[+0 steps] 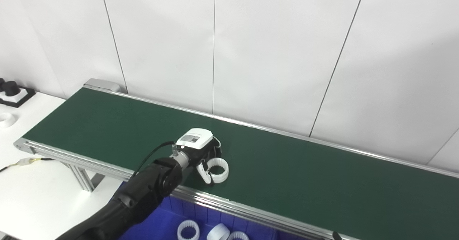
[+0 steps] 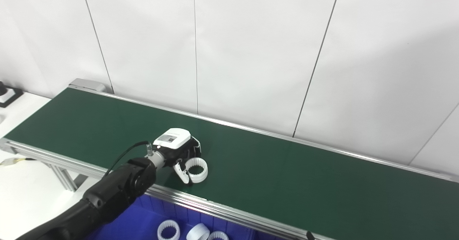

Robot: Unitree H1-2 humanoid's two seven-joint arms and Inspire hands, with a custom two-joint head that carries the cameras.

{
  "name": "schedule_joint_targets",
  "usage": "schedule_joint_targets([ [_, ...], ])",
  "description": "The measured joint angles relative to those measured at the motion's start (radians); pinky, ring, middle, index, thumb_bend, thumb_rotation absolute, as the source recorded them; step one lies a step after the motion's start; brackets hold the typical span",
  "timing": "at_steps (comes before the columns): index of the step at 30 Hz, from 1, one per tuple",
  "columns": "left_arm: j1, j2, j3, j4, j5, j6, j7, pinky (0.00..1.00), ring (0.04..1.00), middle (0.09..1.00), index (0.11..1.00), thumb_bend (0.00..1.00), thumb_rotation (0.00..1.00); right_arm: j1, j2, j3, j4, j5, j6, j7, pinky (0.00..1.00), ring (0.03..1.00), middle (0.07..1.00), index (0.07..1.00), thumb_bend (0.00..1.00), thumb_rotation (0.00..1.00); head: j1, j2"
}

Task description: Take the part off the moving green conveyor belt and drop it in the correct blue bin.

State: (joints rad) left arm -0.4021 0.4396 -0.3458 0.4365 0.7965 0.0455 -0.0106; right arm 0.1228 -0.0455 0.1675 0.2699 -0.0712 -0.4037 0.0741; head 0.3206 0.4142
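A white toothed ring (image 1: 218,169) lies on the green conveyor belt (image 1: 304,175) near its front edge. My left hand (image 1: 200,150), black with a white back plate, reaches over the belt's front rail to the ring. Its white thumb (image 1: 204,172) presses the ring's left side and its dark fingers (image 1: 216,146) curl down at the ring's far side. The ring also shows in the right eye view (image 2: 197,170). A blue bin (image 1: 161,220) sits under the front rail, below my left arm. Only a dark tip of my right hand is in view, at the bottom edge.
The blue bin holds similar white rings (image 1: 188,230) and a white cap (image 1: 218,231). A white table (image 1: 36,193) at the left carries a black and white fixture (image 1: 12,91), a white ring (image 1: 5,119) and a cable plug (image 1: 27,161). White wall panels stand behind the belt.
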Motion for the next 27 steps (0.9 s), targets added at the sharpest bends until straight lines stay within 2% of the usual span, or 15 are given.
schedule_joint_targets([
  [8, 0.000, -0.012, -0.007, 0.016, -0.001, -0.029, 0.039, 0.66, 0.491, 0.482, 0.481, 0.50, 0.00, 0.002, -0.001, 0.000, 0.000, 0.000, 0.000, 0.003, 0.75, 0.837, 0.883, 0.990, 0.53, 1.00, 0.000, 0.000],
  [16, 0.000, -0.025, -0.009, 0.014, -0.015, -0.034, 0.043, 0.64, 0.472, 0.464, 0.492, 0.50, 0.00, 0.002, -0.001, -0.004, 0.000, 0.000, 0.000, 0.004, 0.75, 0.838, 0.882, 0.989, 0.53, 1.00, 0.000, 0.003],
  [20, 0.016, -0.024, -0.006, -0.015, -0.017, -0.027, 0.037, 0.67, 0.482, 0.463, 0.486, 0.50, 0.00, 0.004, -0.001, -0.005, -0.003, 0.000, 0.000, 0.004, 0.74, 0.834, 0.879, 0.986, 0.53, 1.00, 0.000, 0.006],
  [23, 0.046, -0.014, 0.003, -0.084, -0.018, -0.007, 0.013, 0.63, 0.490, 0.490, 0.472, 0.50, 0.00, 0.006, -0.002, -0.005, -0.006, 0.000, 0.000, 0.005, 0.74, 0.830, 0.877, 0.988, 0.51, 1.00, -0.005, 0.009],
  [27, 0.107, -0.003, 0.055, -0.307, -0.053, 0.057, -0.080, 0.67, 0.517, 0.514, 0.441, 0.50, 0.00, 0.008, -0.002, -0.007, -0.006, 0.000, 0.000, 0.005, 0.74, 0.826, 0.878, 0.985, 0.51, 1.00, -0.012, 0.015],
])
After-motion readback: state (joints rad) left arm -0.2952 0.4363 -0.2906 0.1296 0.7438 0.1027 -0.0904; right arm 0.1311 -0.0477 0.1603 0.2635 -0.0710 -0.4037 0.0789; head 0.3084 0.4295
